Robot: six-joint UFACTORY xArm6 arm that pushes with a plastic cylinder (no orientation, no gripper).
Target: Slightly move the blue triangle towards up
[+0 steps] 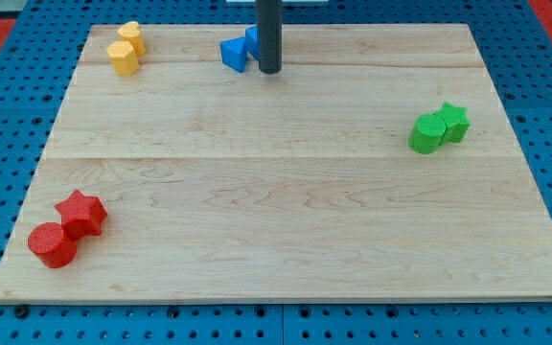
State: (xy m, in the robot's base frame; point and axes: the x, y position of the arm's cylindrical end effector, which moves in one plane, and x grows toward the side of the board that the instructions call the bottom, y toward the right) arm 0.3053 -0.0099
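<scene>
My tip (270, 71) sits on the pale wooden board (286, 201), just to the view's right of the blue triangle (233, 55), close enough that contact is hard to call. That triangle lies near the board's top edge. A second blue block (252, 38) peeks out behind the rod, shape unclear. No fingers here, only a rod. Far left of the triangle, 2 yellow blocks (125, 50) touch. Blue pegboard (544, 115) surrounds the board.

two yellow blocks (123, 56), two blue (234, 54), two green (427, 133), two red (53, 245)
</scene>
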